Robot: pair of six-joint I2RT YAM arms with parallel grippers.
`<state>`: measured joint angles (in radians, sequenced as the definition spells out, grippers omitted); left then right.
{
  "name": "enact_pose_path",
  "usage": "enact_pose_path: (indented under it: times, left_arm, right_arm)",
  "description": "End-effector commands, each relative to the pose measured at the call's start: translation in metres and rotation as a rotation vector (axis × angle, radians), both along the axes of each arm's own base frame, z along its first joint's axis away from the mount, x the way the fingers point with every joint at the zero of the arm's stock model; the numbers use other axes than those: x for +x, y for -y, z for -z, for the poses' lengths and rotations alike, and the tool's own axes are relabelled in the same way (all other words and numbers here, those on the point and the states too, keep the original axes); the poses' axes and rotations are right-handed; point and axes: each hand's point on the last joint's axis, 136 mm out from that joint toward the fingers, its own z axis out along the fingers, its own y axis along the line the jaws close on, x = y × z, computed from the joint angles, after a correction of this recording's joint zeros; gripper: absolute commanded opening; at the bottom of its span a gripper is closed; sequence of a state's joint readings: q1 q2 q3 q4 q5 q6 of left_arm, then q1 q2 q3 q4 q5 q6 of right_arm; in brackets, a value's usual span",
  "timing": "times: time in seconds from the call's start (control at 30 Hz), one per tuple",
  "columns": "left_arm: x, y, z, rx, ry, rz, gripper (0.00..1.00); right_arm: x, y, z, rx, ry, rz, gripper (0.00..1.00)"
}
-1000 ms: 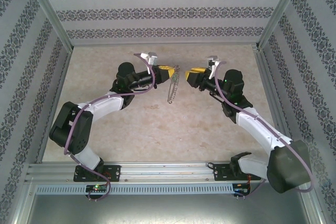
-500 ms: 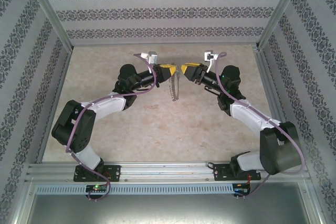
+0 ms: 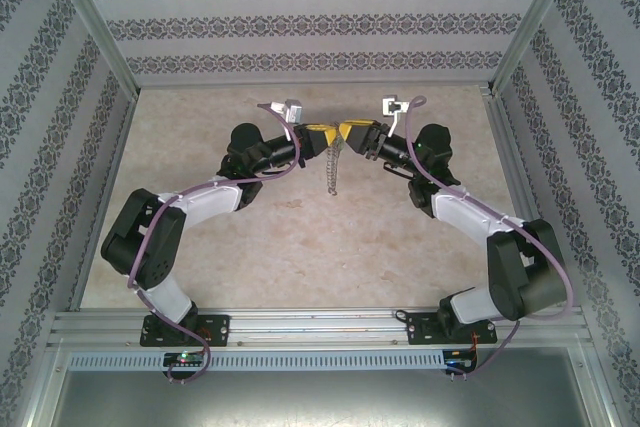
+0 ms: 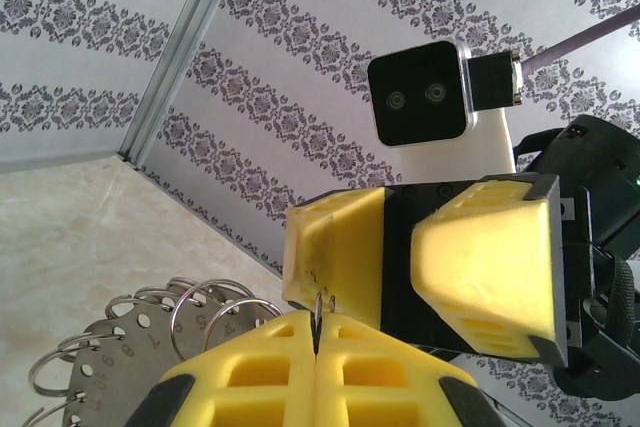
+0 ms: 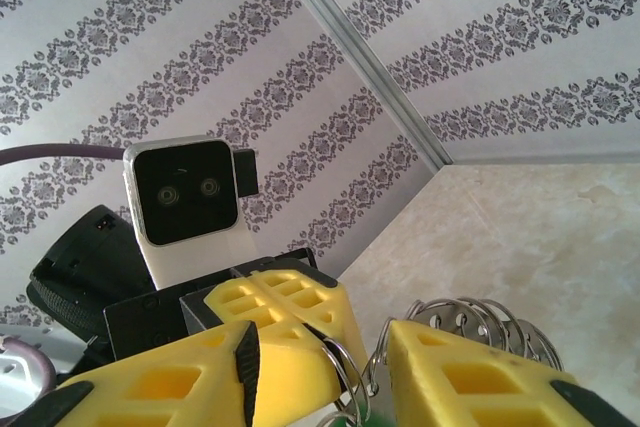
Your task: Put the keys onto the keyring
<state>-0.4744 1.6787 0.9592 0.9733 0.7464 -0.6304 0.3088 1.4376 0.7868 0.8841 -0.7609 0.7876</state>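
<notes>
Where the two arms meet above the far middle of the table (image 3: 300,237), the keyring (image 3: 330,169) hangs as a thin, chain-like strand from the left gripper (image 3: 322,137). Whether its lower end touches the tabletop cannot be told. The left wrist view shows that gripper's yellow fingers (image 4: 250,377) pressed together, with a sliver of the ring's metal pinched in the seam. Small wire loops (image 4: 200,312) fan out beside them along a grey plate with holes and numbers. The right gripper (image 3: 350,133) faces the left one tip to tip, almost touching. Its fingers (image 5: 470,377) stand apart, and one wire loop sits in the gap between them. A speck of green (image 5: 352,421) shows at the bottom edge there, too small to identify as the key. Patterned walls (image 3: 300,22) surround the table.
</notes>
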Motion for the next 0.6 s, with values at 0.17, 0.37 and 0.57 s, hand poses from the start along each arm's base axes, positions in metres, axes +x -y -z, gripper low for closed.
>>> enact_pose_path:
  times: [0.17, 0.37, 0.57]
  left_arm:
    - [-0.004, 0.003, -0.03, -0.052, 0.087, 0.003, 0.0]
    - [-0.003, 0.003, -0.033, -0.05, 0.093, 0.0, 0.0]
    - [-0.003, 0.003, -0.034, -0.044, 0.094, 0.001, 0.0]
  right_arm:
    - [-0.005, -0.008, -0.008, 0.019, 0.052, -0.043, 0.35]
    - [-0.005, -0.008, -0.001, 0.024, 0.04, -0.051, 0.32]
    - [-0.004, -0.007, 0.007, 0.027, 0.025, -0.045, 0.37]
